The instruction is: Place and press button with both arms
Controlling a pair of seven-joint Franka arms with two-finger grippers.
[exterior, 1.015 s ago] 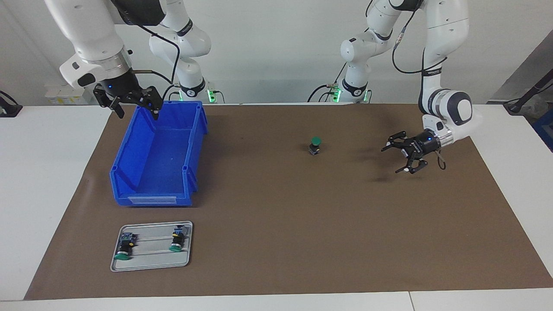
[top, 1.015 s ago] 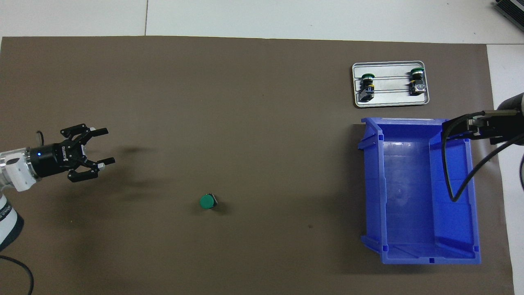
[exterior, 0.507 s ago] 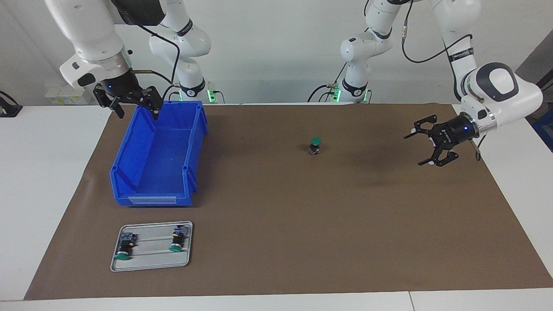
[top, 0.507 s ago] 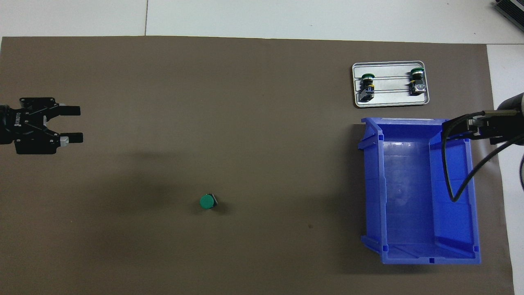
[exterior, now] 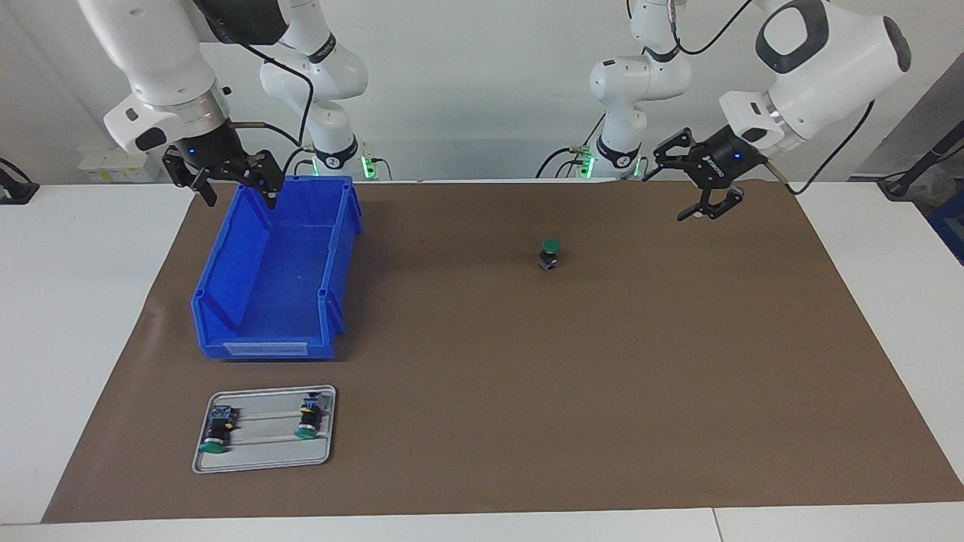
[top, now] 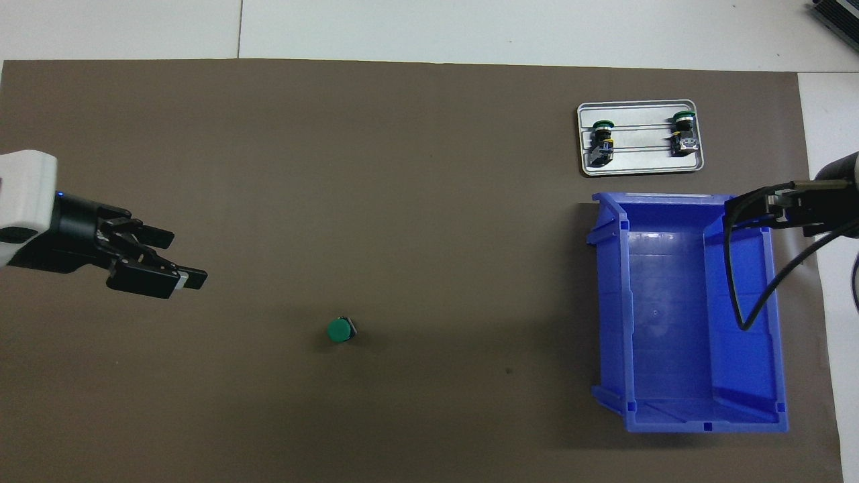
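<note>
While a brown mat covered the white desk before a pale wall, button stood upright mid-mat, left tool spread aloft, right tool spread over blue bin rim.

Bare mat surrounds the upright button; the blue bin and tray stand well apart.
</note>
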